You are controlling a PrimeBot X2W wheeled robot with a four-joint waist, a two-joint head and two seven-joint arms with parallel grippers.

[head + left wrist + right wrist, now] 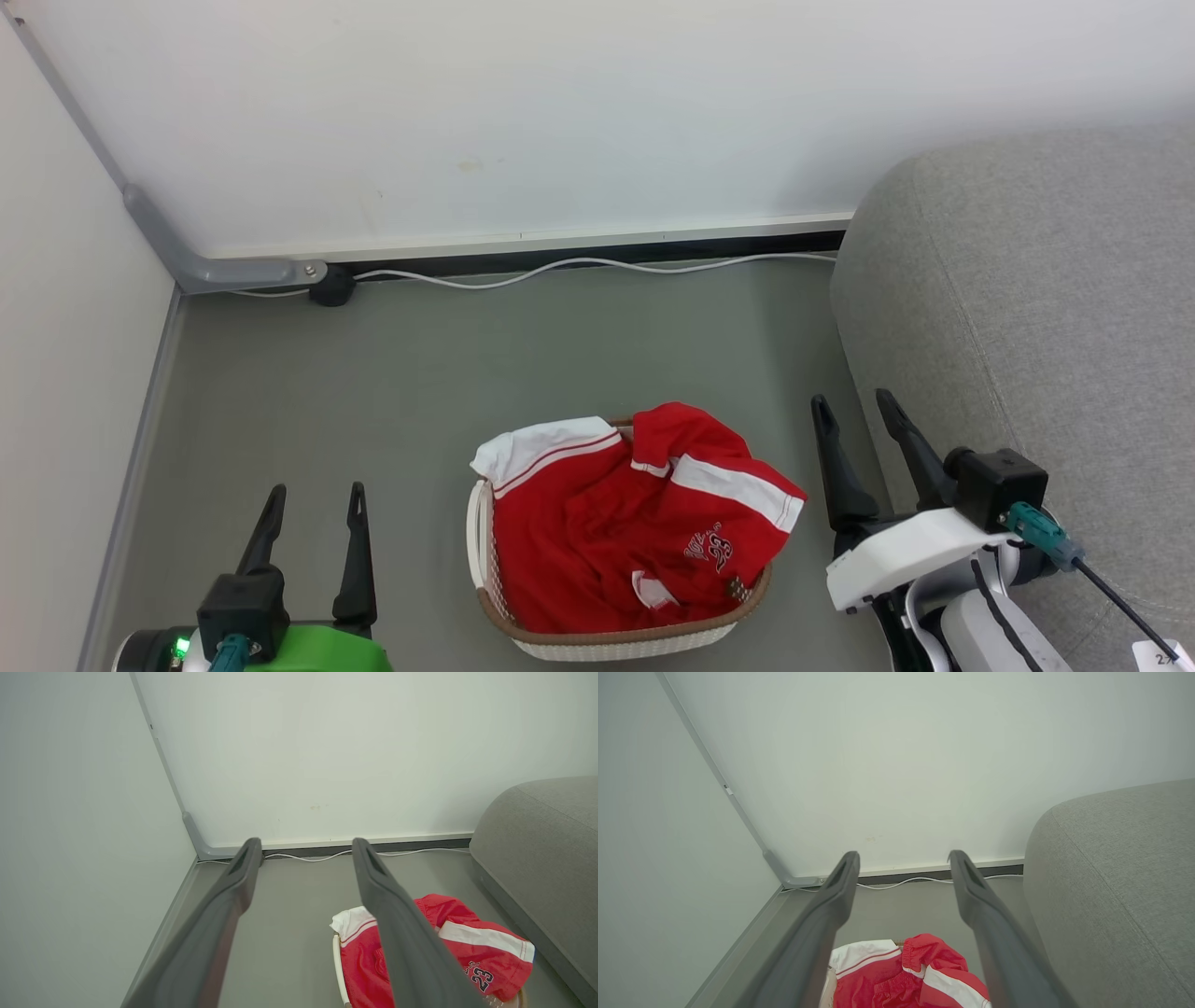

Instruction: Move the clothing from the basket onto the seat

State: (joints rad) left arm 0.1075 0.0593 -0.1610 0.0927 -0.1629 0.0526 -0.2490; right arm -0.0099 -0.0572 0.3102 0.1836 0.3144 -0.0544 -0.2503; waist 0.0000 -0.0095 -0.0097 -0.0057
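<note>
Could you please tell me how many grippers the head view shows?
2. The left gripper is at the lower left, left of the basket; the right gripper is at the lower right, between the basket and the sofa. Both stand open.

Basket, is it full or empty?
Full: red clothing heaps above the basket rim, one part draping over its right edge.

The clothing [607, 532] was soft red cloth with a faint sheen and white bands. The basket [616, 650] was smooth cream plastic, perforated, with a brown woven-look rim. The seat [1027, 308] wore matt, coarsely woven grey fabric. The floor [420, 373] looked smooth and matt, the wall [560, 112] plain and matt.
</note>
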